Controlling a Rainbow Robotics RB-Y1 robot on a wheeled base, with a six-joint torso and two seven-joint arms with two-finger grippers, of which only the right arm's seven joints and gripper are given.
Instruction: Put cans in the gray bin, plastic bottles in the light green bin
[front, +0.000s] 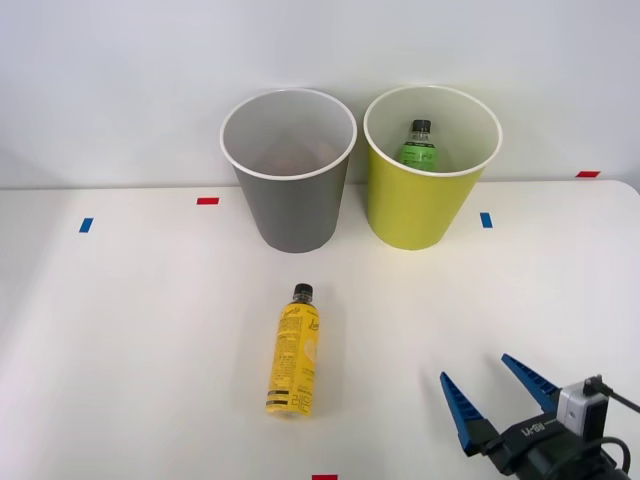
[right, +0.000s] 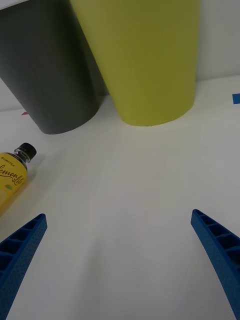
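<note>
A yellow-labelled plastic bottle (front: 293, 350) (right: 14, 172) with a black cap lies on its side on the white table, cap toward the bins. At the back stand the gray bin (front: 290, 190) (right: 50, 75) and, to its right, the light green bin (front: 425, 195) (right: 150, 60). A green-labelled bottle (front: 419, 147) stands inside the light green bin. My right gripper (front: 490, 385) (right: 120, 250) hovers low at the front right, open, with nothing between its blue fingers. It is well to the right of the yellow bottle. No cans are in view.
Small red tape marks (front: 207, 201) and blue tape marks (front: 486, 220) dot the white table (front: 130, 330). A white wall rises right behind the bins. Bare tabletop stretches between my gripper and the bins.
</note>
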